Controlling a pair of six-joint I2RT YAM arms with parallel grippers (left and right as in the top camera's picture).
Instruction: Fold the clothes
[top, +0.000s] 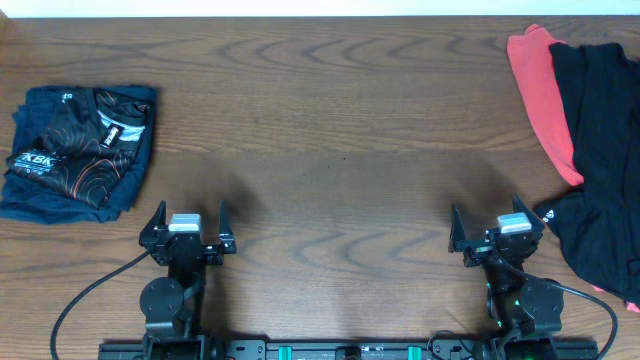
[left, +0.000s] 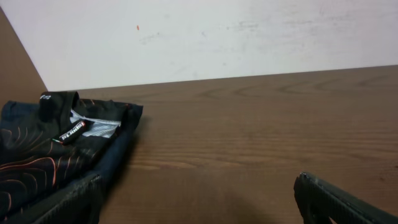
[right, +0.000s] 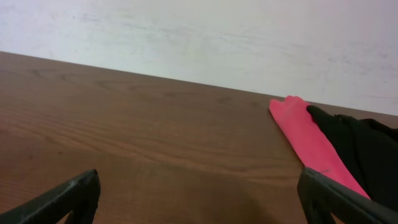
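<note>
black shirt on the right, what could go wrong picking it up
1. The black shirt overlaps the coral shirt, so a pinch there may lift both.
2. It is bunched and runs past the overhead view's right edge, so a sleeve or hem may be misjudged.
3. The folded patterned shirt lies near the left arm; a sweep could muss it.

White "KBK" on folded dark shirt (top: 60, 185) w/ orange lines; neck tag (left: 73, 131) txt too small to read
</note>
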